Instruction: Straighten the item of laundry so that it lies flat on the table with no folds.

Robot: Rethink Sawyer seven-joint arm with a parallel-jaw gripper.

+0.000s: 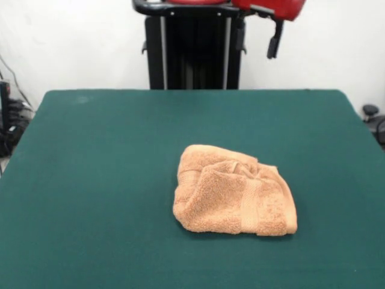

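The orange-tan terry towel [233, 191] lies crumpled and folded over itself on the dark green table [90, 180], a little right of centre and toward the near side. Its flat woven band runs down the folded top layer at the right. The red arm [271, 7] is drawn back at the top edge, high above the table's far side and well away from the towel. A small black part [275, 41] hangs from the arm; it may be the gripper's tip, and I cannot tell its state.
The black pedestal [192, 51] stands behind the table's far edge. Cables and dark gear [11, 123] sit off the table's left side, and a dark object [373, 117] sits off its right side. A white wall is behind.
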